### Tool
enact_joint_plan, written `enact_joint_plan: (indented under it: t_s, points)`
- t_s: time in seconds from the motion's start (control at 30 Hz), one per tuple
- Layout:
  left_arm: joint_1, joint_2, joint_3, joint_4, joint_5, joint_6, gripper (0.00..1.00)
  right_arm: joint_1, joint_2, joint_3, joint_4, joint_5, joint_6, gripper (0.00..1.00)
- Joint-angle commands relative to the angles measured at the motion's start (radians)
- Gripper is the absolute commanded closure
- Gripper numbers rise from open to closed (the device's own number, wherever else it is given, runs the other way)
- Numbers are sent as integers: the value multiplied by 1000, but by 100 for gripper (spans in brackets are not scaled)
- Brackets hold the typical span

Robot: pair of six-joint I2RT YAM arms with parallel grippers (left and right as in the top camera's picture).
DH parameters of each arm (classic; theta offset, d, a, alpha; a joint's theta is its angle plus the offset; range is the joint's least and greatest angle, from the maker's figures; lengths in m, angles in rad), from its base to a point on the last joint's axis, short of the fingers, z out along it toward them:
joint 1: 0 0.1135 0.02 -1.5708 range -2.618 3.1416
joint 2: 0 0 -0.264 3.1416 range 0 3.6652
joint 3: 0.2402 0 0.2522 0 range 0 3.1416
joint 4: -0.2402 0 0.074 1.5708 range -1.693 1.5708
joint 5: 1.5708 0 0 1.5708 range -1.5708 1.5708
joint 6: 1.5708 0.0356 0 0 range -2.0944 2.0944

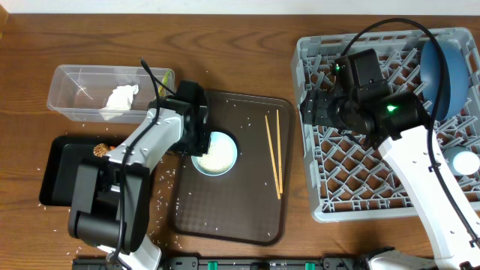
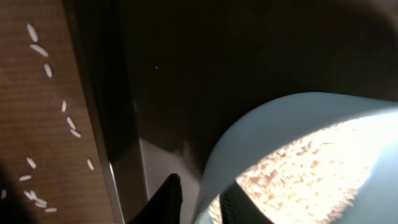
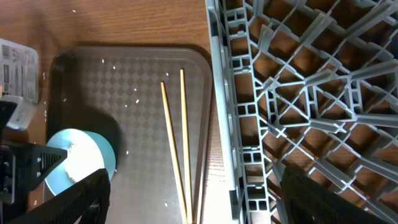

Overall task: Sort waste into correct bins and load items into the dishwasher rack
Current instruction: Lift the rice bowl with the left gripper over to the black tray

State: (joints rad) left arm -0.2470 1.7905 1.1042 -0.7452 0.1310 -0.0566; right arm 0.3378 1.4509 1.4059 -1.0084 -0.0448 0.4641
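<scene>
My left gripper (image 1: 201, 142) (image 2: 200, 185) is closing on the rim of the light-blue cup (image 1: 217, 154) (image 2: 292, 124), one finger inside and one outside. The cup holds white rice and stands on the brown serving tray (image 1: 247, 217). The chopsticks (image 1: 274, 154) (image 3: 174, 137) lie side by side on the tray's right part. My right gripper (image 1: 311, 109) (image 3: 205, 199) is open and empty over the left edge of the grey dishwasher rack (image 1: 352, 172) (image 3: 298, 93). The dark-blue dish (image 1: 442, 71) and a small white bowl (image 1: 465, 161) are in the rack. The pink cup and the carrot are out of view.
The clear tub (image 1: 75, 82) at the back left holds the white napkin (image 1: 120, 99) and the yellow-green wrapper (image 1: 163, 79). The black tray (image 1: 56, 176) in front of it holds a brown lump (image 1: 99, 150). Rice grains (image 1: 161, 187) are scattered on table and tray.
</scene>
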Motion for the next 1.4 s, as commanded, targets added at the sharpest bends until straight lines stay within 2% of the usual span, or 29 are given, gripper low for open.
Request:
enact_joint_plan:
  t_s: [0.0,0.07,0.13,0.37,0.5,0.67,0.77,0.9,1.17,1.37]
  points:
    - [-1,16,-6,12,-13,-7,88,-5,0,5,2,12,12,18]
    - [-1,16,-6,24,-13,-8,94,-5,0,5,2,14,10,18]
    - [-1,16,-6,37,-13,-7,94,-4,0,5,2,15,10,18]
    - [-2,18,-8,52,-12,-8,92,-5,0,5,2,15,10,18]
    - [-2,20,-26,75,-10,-8,86,-5,0,5,3,15,10,18]
    - [-1,20,-53,93,-1,-8,85,-5,0,5,3,18,10,18]
    - [-1,20,-53,103,-1,-8,94,-5,0,5,3,19,10,18]
    - [-1,15,-51,91,-1,-8,94,-5,0,5,2,19,10,18]
    - [-1,-101,64,-138,-18,-8,94,-5,0,5,10,19,10,17]
    - [22,-281,152,-350,-259,-79,94,-5,0,5,9,19,10,16]
